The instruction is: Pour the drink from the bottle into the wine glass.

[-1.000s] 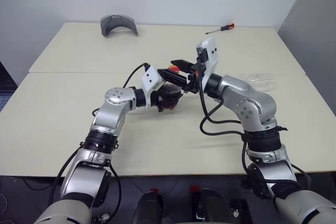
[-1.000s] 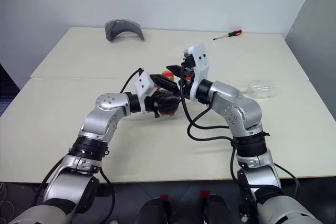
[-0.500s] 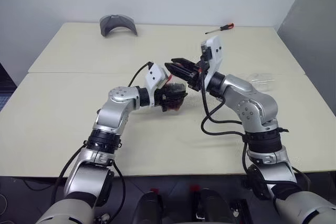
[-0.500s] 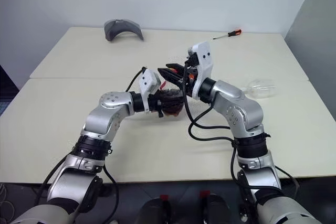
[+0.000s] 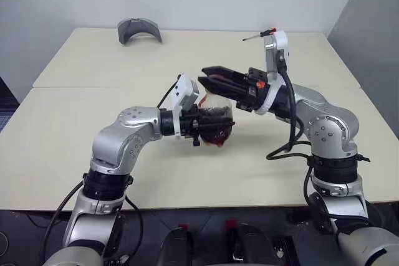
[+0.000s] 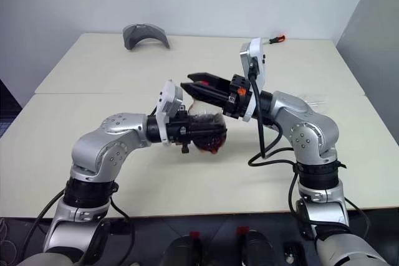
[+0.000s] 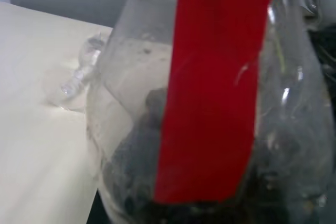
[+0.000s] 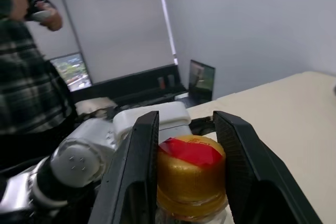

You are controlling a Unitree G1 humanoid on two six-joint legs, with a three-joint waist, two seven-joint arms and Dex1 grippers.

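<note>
Gripping the small clear plastic bottle [image 5: 215, 124] by its rounded body, your left gripper [image 5: 209, 124] sits just left of the frame's centre in the head view, fingers clamped tight on it, holding it above the cream table [image 5: 75, 123]. Dark cola-like drink [image 6: 209, 135] pools in the bottle's belly, and the red strip label [image 7: 215, 77] runs up the plastic in the left wrist view. Your right gripper [image 5: 215, 82] reaches in from the right, just above the bottle; look at the right wrist view, its two black fingers [image 8: 137, 166] stand either side of the yellow screw cap [image 8: 191, 174], pressed close against it. The clear wine glass [image 7: 79, 74] lies on its side on the table beyond the bottle. Further out, a grey curved object [image 5: 138, 29] sits upper left, and an orange-handled screwdriver [image 5: 260, 33] upper right. A person in a plaid shirt [image 8: 29, 93] stands in the background.
</note>
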